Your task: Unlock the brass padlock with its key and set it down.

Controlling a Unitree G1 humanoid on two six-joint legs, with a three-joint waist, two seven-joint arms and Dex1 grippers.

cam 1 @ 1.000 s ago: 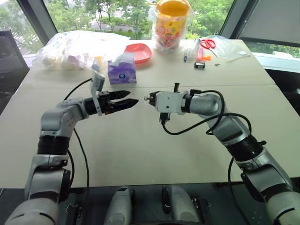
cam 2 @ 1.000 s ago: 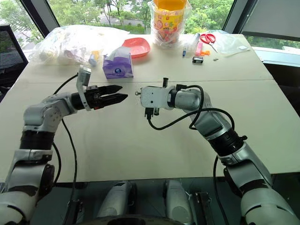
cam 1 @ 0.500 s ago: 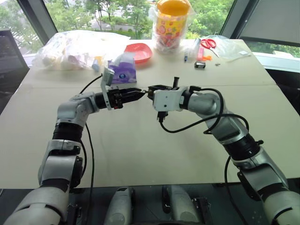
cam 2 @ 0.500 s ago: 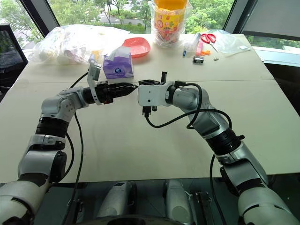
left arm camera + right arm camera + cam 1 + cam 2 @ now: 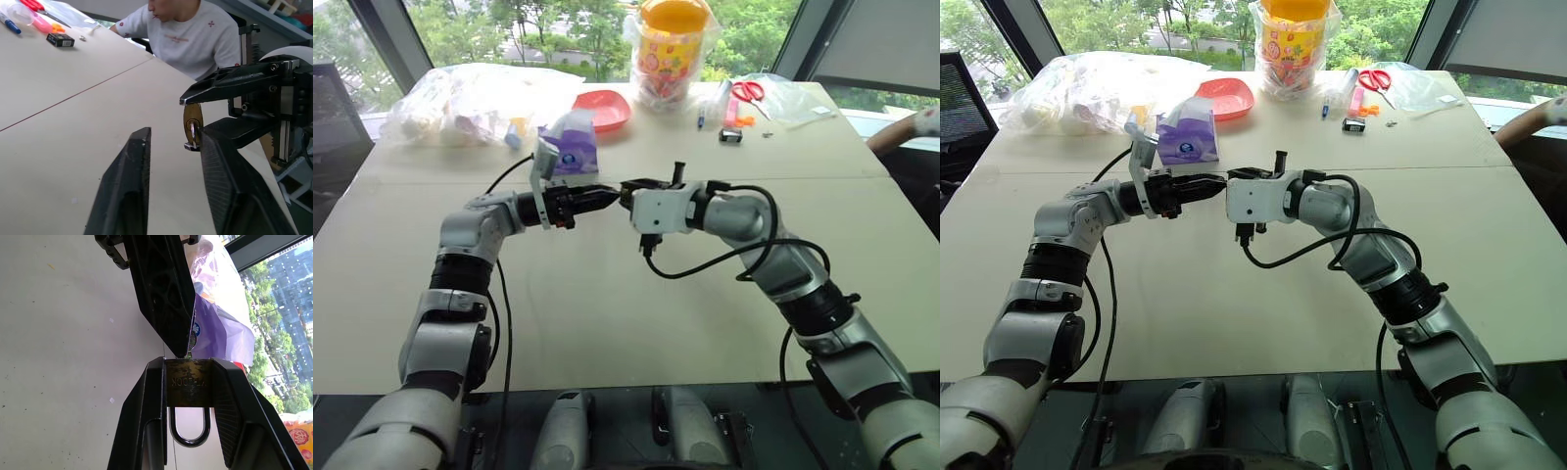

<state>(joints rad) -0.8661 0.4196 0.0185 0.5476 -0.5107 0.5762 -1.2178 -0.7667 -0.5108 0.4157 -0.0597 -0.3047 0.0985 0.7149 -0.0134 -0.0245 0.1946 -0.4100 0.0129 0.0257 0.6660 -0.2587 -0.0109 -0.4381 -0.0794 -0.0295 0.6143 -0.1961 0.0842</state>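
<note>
My right gripper is shut on the brass padlock and holds it in the air over the middle of the table, with the silvery shackle pointing back toward the wrist. The key sticks out of the padlock toward my left gripper. That gripper's fingers stand a little apart around the key. One finger is right beside it and the other finger is clear of it. In the head views the two grippers meet tip to tip.
A purple tissue box stands just behind the grippers. Further back are a red bowl, plastic bags, a yellow tub, scissors and a small black box. A person in a white shirt sits past the table's right side.
My left gripper has moved right to meet the right gripper, and its fingers have narrowed around the key. The right gripper kept still with the padlock. A person's arm has appeared at the right edge.
</note>
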